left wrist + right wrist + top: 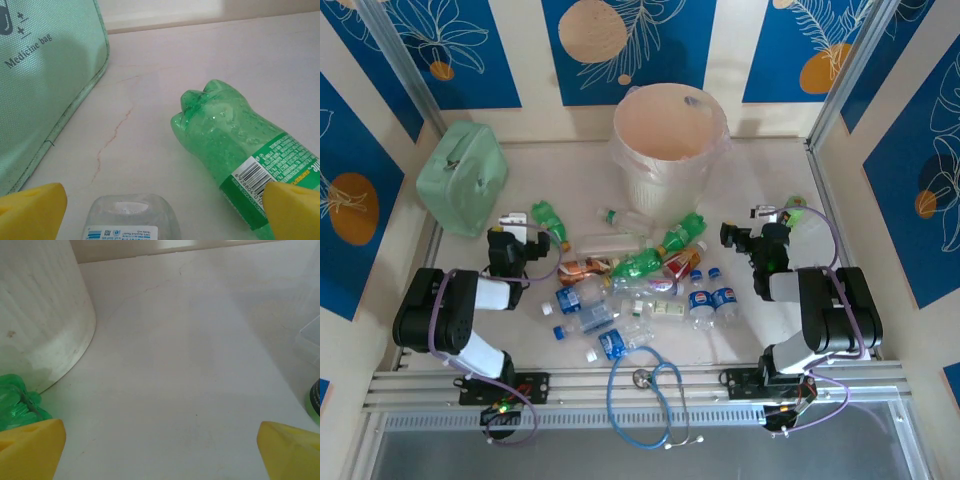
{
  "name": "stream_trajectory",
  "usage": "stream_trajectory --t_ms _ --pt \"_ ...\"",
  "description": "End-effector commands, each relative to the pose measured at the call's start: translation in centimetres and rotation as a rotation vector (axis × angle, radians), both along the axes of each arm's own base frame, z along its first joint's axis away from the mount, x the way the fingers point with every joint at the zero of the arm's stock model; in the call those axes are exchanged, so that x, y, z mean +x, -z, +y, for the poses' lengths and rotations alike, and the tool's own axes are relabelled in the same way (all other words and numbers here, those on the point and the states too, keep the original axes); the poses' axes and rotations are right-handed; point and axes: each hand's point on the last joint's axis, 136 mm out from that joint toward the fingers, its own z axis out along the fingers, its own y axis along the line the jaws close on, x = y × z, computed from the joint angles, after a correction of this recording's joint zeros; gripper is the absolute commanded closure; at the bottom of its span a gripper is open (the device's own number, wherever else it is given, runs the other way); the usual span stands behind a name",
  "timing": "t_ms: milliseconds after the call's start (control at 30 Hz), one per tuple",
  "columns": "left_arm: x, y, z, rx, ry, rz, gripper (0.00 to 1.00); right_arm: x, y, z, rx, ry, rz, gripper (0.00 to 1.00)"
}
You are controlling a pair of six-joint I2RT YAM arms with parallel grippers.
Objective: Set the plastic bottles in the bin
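Note:
Several plastic bottles (630,285), green, clear with blue labels and red-labelled, lie in a heap mid-table. The cream bin (670,140) with a pale liner stands behind them. My left gripper (523,235) is open at the heap's left end. In its wrist view a green bottle (235,145) lies ahead to the right, and a clear bottle's base (130,217) sits between the yellow fingertips (30,210). My right gripper (738,237) is open over bare table right of the heap. Its wrist view has the bin wall (40,315) and a green bottle's base (17,407) at the left.
A mint-green medicine bag (462,178) lies at the back left, close to my left gripper (162,212). A blue stethoscope (650,395) lies at the near edge. A small green cylinder (798,205) sits by the right wall. Bare table stretches ahead of my right gripper (160,450).

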Motion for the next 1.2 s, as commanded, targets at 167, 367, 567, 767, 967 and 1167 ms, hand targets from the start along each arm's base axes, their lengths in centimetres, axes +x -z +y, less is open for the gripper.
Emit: stream_trajectory --t_ms 167,367,567,767,967,1167 --pt "0.63 -0.36 -0.67 -0.004 0.031 -0.009 0.00 0.87 -1.11 0.34 0.011 -0.017 -0.040 0.01" --pt "0.61 -0.33 -0.66 -0.005 0.031 -0.006 0.00 0.88 -1.13 0.30 0.019 -0.023 -0.039 0.01" --pt "0.64 -0.32 -0.67 -0.006 0.030 -0.004 0.00 0.89 -1.15 0.31 0.019 -0.023 -0.039 0.01" --pt "0.63 -0.33 -0.68 -0.005 0.031 -0.006 0.00 0.89 -1.14 0.34 0.019 -0.024 -0.039 0.01" --pt "0.60 -0.40 -0.70 -0.004 0.031 -0.010 0.00 0.89 -1.15 0.32 0.019 -0.023 -0.040 0.01" --pt "0.54 -0.44 -0.74 -0.004 0.032 -0.012 0.00 0.92 -1.40 0.14 0.014 -0.012 -0.051 0.01"
